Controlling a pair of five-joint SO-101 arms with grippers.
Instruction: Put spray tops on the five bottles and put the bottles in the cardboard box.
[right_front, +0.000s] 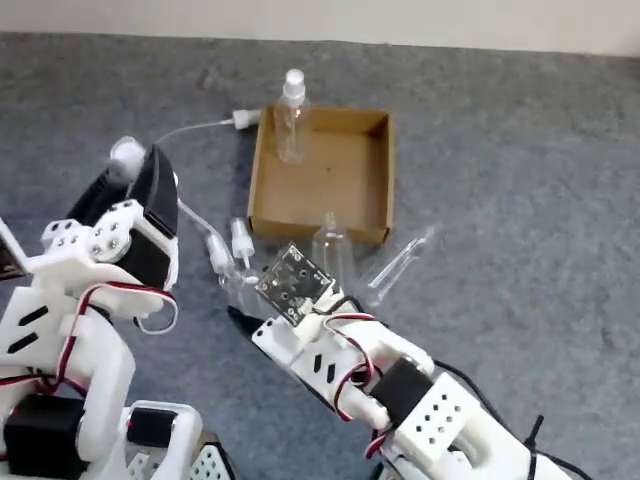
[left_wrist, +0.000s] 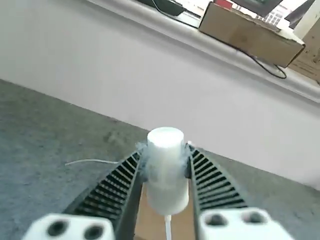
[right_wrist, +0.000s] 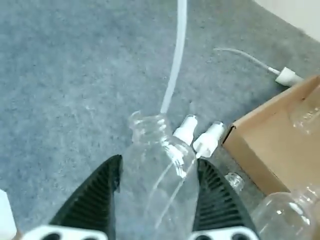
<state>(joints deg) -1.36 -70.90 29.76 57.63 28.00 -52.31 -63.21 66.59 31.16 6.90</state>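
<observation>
clear glossy plastic bottle (right_wrist: 157, 175), matt cardboard box (right_front: 322, 176)

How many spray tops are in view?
5: one spray top on the bottle in the cardboard box, one beside its far corner, one in the left gripper, two by its near corner.

This looks like a lab or office workroom. The bench (right_front: 560, 150) is covered in grey felt and runs up to a plain white wall (left_wrist: 150, 85). On the ledge above that wall sit a cardboard carton (left_wrist: 250, 32) and black cables (left_wrist: 270, 71).

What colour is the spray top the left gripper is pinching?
White; the spray top shows best in the left wrist view.
</observation>
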